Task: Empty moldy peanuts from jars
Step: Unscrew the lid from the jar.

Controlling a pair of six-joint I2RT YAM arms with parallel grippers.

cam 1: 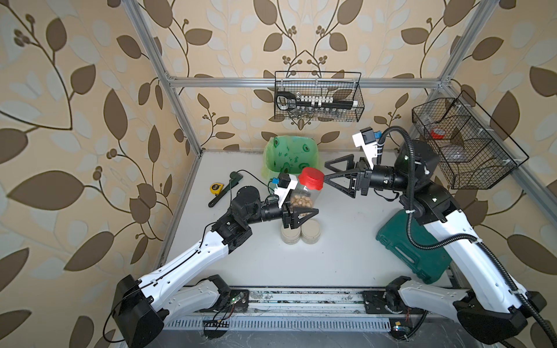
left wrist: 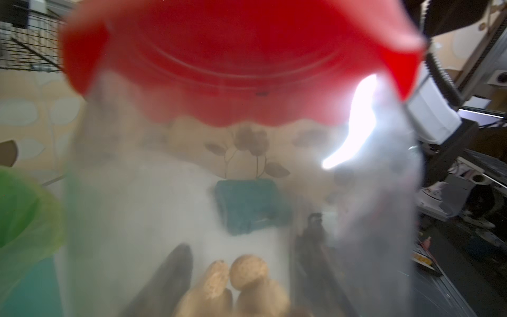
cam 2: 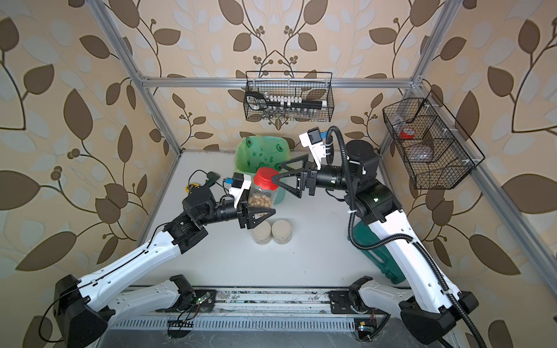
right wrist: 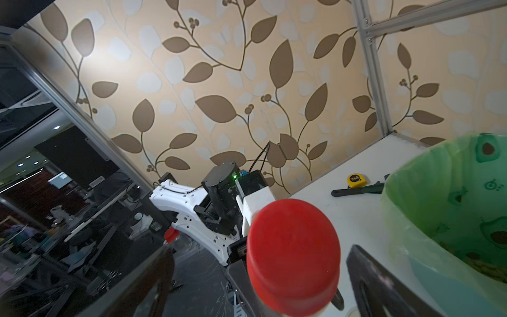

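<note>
My left gripper (cam 1: 306,202) is shut on the tall clear jar (cam 1: 304,195) and holds it above the table in front of the bin. The jar's red lid (cam 1: 311,178) is on, and moldy peanuts (cam 1: 300,201) lie in its lower part. In the left wrist view the peanuts (left wrist: 247,271) show through the glass under the lid (left wrist: 241,63). My right gripper (cam 1: 325,170) is open, one finger on each side of the lid (right wrist: 293,247), apart from it. Two short jars (cam 1: 291,235) (cam 1: 311,231) with beige lids stand below.
The mint-green bin (cam 1: 271,156) with its green liner stands at the back, with tan nuts (right wrist: 485,267) at its bottom. A yellow tape measure (cam 1: 215,187) and a black wrench (cam 1: 223,195) lie at the left. A green case (cam 1: 413,250) lies under my right arm. Wire baskets (cam 1: 318,96) (cam 1: 464,141) hang on the frame.
</note>
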